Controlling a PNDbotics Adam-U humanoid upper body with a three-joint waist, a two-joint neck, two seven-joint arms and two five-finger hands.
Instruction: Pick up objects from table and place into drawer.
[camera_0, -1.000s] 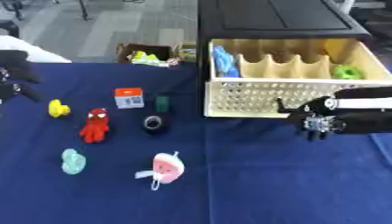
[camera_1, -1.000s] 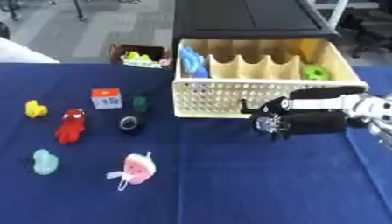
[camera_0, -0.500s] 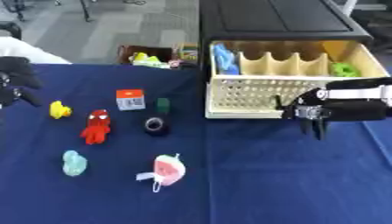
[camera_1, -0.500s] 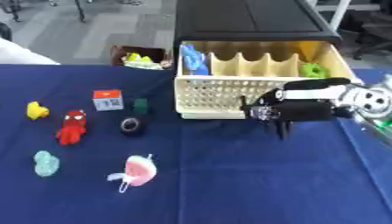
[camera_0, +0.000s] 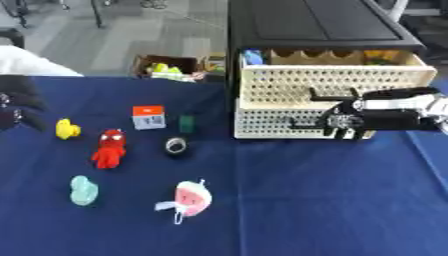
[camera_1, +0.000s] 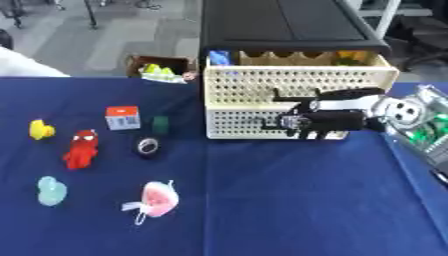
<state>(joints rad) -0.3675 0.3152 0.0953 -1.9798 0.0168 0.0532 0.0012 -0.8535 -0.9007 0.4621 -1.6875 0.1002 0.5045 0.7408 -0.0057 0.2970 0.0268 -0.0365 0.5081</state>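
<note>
A cream perforated drawer sticks partly out of the black cabinet; a blue item and a yellow-green one show inside it. My right hand lies against the drawer's front, fingers straight, holding nothing. On the blue table lie a yellow duck, a red figure, an orange-and-white cube, a small green block, a black tape roll, a teal toy and a pink toy. My left hand shows dark at the left edge.
A cardboard box with green things stands on the floor behind the table. Something green glows on my right forearm. A white sleeve shows at the far left.
The drawer has slid further into the cabinet with my right hand against its front. The objects on the table have not moved. The left hand stays at the left edge.
</note>
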